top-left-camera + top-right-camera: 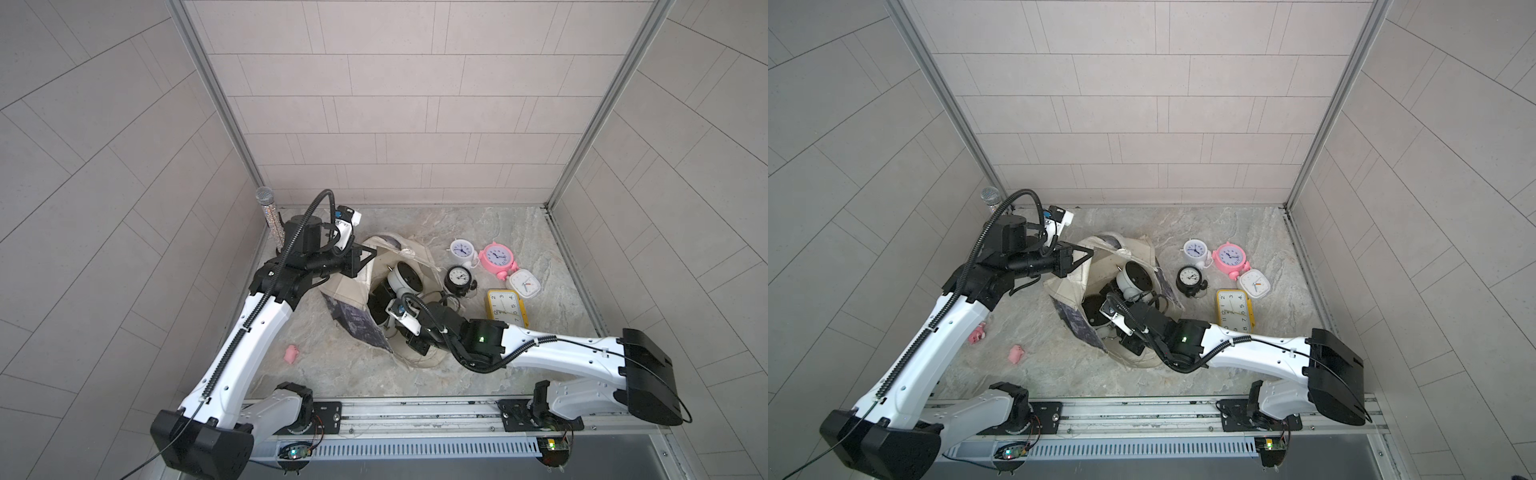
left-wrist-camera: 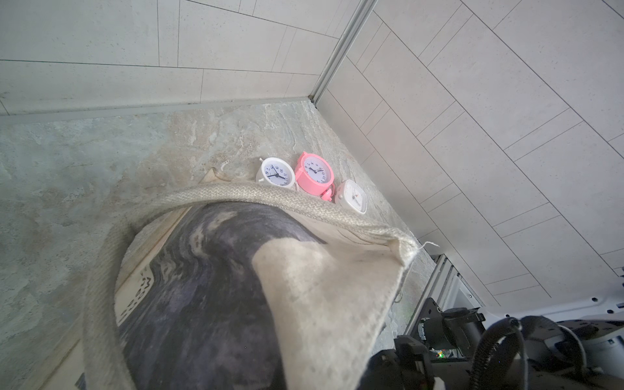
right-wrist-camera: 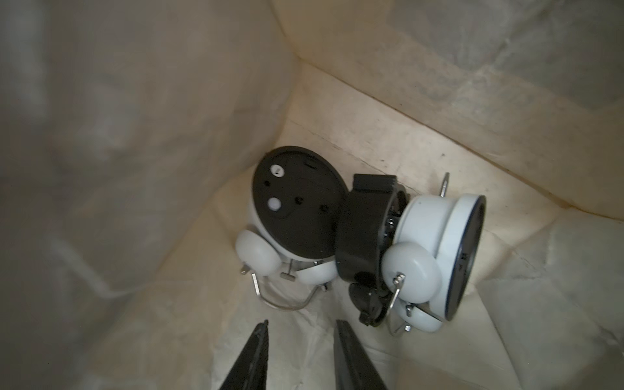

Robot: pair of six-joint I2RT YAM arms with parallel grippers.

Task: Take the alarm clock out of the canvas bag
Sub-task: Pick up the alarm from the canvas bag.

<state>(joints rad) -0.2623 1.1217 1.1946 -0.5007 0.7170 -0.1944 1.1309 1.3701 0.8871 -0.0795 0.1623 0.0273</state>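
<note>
We are looking down into the canvas bag (image 3: pixel 169 135), and three alarm clocks are lying at its bottom. A white alarm clock with a black back (image 3: pixel 297 202) is lying face down. A black alarm clock (image 3: pixel 364 233) is leaning right against it. A second white alarm clock (image 3: pixel 429 223) is lying on its side, touching the black one.

Our right gripper (image 3: pixel 301 324) is hanging inside the bag, just above the clocks. Its two fingers are standing apart with nothing between them, and they are not touching any clock.

In both top views the bag (image 1: pixel 347 293) is sitting in the middle of the table (image 1: pixel 478 224) with its mouth gaping wide. Our left gripper (image 1: pixel 371 253) is pinching the bag's rim tight and holding it up.

Five more clocks are sitting on the table beside the bag: a round white clock (image 1: pixel 462 250), a pink clock (image 1: pixel 495 255), a small black clock (image 1: pixel 459 279), a squarish white clock (image 1: pixel 524 283) and a yellow clock (image 1: pixel 506 308) lying flat.

A little pink thing (image 1: pixel 291 353) is lying on the other side of the bag. A glittery microphone (image 1: pixel 268 216) is standing in the far corner.
</note>
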